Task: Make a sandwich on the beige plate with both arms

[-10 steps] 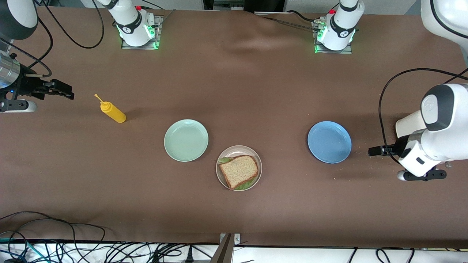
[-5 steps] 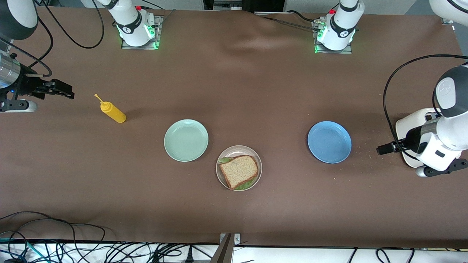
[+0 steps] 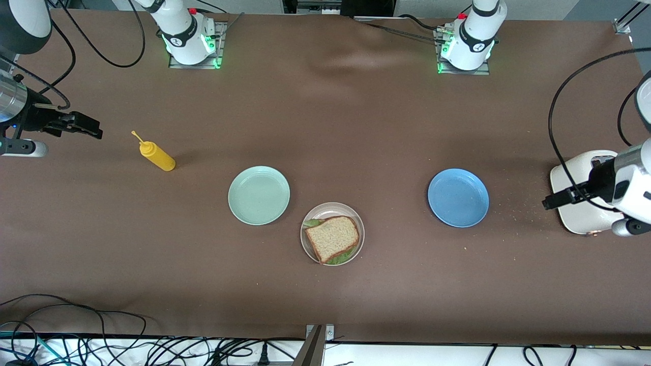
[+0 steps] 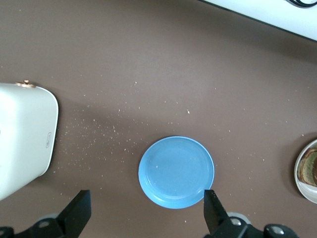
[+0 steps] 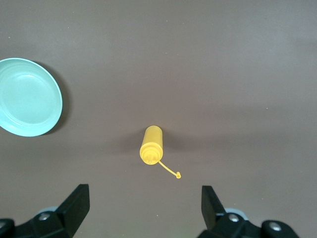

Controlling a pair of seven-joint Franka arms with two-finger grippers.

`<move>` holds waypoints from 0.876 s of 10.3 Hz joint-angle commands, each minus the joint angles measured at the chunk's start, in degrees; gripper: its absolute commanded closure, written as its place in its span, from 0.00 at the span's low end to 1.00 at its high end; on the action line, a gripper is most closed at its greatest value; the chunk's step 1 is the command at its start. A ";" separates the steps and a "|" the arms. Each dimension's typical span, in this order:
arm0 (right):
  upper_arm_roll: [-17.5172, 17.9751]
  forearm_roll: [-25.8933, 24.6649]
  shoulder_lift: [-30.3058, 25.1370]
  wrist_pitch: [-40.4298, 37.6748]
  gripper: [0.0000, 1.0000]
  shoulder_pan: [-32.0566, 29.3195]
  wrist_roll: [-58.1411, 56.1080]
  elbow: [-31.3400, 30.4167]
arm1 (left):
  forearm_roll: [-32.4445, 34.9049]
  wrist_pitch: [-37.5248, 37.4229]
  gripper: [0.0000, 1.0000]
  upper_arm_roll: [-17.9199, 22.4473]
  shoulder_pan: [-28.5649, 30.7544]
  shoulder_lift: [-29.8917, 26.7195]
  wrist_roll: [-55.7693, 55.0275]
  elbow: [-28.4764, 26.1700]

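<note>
- Front view, going from the right arm's end of the table to the left arm's end. Count: 2 grippers, 1 bottle, 3 plates, 1 sandwich, 1 toaster.
- right gripper (image 3: 94, 130): up over bare table (image 3: 325, 127) at the right arm's end, empty. Right wrist view shows the fingers (image 5: 77, 203) spread wide.
- 1 yellow squeeze bottle (image 3: 158, 156): standing near that gripper, cap hanging off on its tether. Nothing touches it.
- 1 mint green plate (image 3: 259, 195): empty, roughly mid-table.
- 1 beige plate (image 3: 356, 216): just beside the mint one, nearer the front camera; rims close, can't tell if they touch.
- 1 sandwich (image 3: 333, 237): lying on the beige plate. Top bread slice visible, green lettuce sticking out at two corners. Lower slice not visible from here.
- 1 blue plate (image 3: 458, 197): empty, well apart from the beige plate, toward the left arm's end. Crumbs scattered on the table between it and the toaster.
- 1 white toaster (image 3: 572, 178): at the left arm's end of the table, partly covered by the left arm.
- left gripper (image 3: 554, 200): up in the air over the toaster's edge, empty. Left wrist view shows the fingers (image 4: 79, 213) spread wide, blue plate in view between them.
</note>
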 commanded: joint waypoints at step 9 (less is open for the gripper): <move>0.28 -0.16 -0.09 -1.02 0.00 -0.07 1.18 0.68 | -0.82 -0.20 0.00 -1.12 0.41 -15.16 -0.50 -16.55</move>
